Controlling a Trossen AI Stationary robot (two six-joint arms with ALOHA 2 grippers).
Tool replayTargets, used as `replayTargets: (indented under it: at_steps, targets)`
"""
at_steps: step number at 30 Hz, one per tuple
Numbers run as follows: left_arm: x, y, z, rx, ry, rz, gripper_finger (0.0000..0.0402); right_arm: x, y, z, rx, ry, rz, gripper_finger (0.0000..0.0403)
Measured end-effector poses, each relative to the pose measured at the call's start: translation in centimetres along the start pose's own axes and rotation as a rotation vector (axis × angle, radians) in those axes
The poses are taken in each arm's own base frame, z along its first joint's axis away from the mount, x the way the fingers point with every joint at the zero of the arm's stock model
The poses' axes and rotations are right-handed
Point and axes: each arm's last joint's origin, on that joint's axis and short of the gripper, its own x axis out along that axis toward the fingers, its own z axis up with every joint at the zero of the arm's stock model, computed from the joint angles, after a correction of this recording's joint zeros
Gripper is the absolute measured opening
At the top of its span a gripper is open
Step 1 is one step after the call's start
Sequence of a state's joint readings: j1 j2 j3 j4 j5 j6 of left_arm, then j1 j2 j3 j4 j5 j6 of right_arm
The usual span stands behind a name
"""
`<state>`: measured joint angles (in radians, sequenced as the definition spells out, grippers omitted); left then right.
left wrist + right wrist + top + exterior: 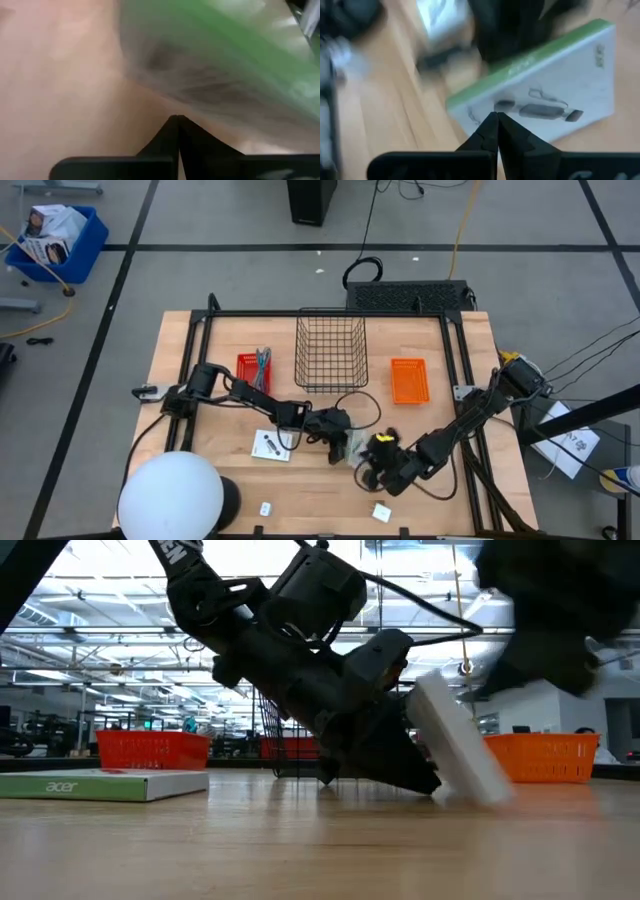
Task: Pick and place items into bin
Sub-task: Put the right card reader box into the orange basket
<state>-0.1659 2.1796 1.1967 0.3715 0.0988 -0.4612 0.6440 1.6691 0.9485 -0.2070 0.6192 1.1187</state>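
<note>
- Step: pick phase, mid-counter. Left hand point(345, 442) low on the counter point(440, 390), fingers closed together, tip right against a tilted white card/box point(462, 755); can't tell if it's actually pinched.
- Right hand point(372, 472) just beside it, fingers closed, nothing held; its wrist cam looks onto a white green-edged box point(555, 85).
- Other items: flat white box point(270, 445) near left arm, two tiny white blocks point(266, 508) point(381, 512) at the near edge.
- Wire bin point(330, 350) well apart, at the far side.
- Next, prob: secure grip on card, lift, carry to bin. Risk: card slips.
</note>
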Motion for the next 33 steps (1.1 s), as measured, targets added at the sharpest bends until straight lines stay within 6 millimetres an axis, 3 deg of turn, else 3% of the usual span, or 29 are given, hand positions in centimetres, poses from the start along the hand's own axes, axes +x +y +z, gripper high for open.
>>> replayTargets:
  at_steps: [4,11,20,26,33]
  targets:
    - [0.0,-0.3,0.0,-0.001,-0.007,-0.019,0.0011,0.0,0.2,0.8,0.023,-0.033,0.006,0.0]
    - [0.0,-0.3,0.2,-0.006,-0.014,-0.031,0.0032,-0.3,-1.1,-0.3,0.026,0.027,-0.102,0.0]
    - [0.0,-0.6,0.3,0.016,-0.022,-0.066,0.0005,-2.2,-1.6,-2.2,0.081,0.222,-0.139,0.0]
    - [-0.1,-0.6,0.3,0.017,-0.022,-0.071,0.0019,-2.3,-0.9,-2.6,0.059,0.356,-0.037,0.0]
    - [-0.1,-0.6,0.3,0.017,-0.022,-0.071,0.0021,-2.2,0.4,-2.4,-0.205,0.458,0.208,0.0]
